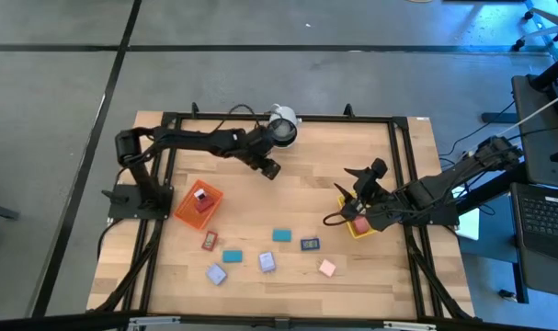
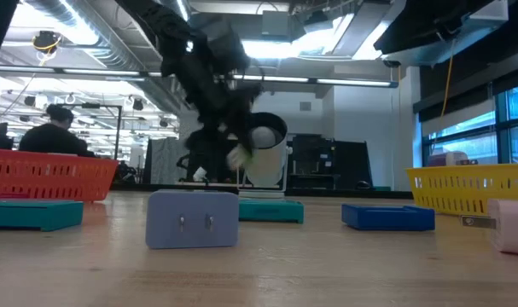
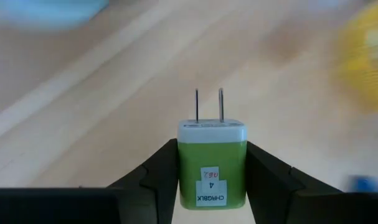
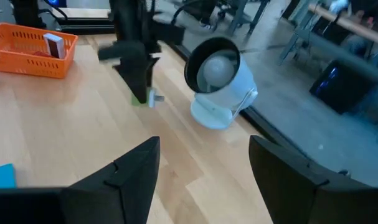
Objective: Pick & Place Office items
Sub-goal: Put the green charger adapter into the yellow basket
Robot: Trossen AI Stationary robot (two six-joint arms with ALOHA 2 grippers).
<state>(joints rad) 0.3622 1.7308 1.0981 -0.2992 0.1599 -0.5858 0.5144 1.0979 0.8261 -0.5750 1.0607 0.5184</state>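
Scanning near to far: small flat coloured office items [image 1: 273, 237] lie loose at the near edge; right gripper [image 1: 349, 195] waits released over the yellow tray [image 1: 360, 228]; left gripper [image 3: 212, 163], far-centre, clamps a green plastic plug charger [image 3: 212, 162]. Keep your squeeze steady, carry level.

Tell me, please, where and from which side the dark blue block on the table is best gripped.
The dark blue block lies flat and low, with nothing touching it, so come from straight above and close the jaws on its two long edges. The right gripper, open by the yellow tray, is nearer; the left gripper is shut on a green charger.
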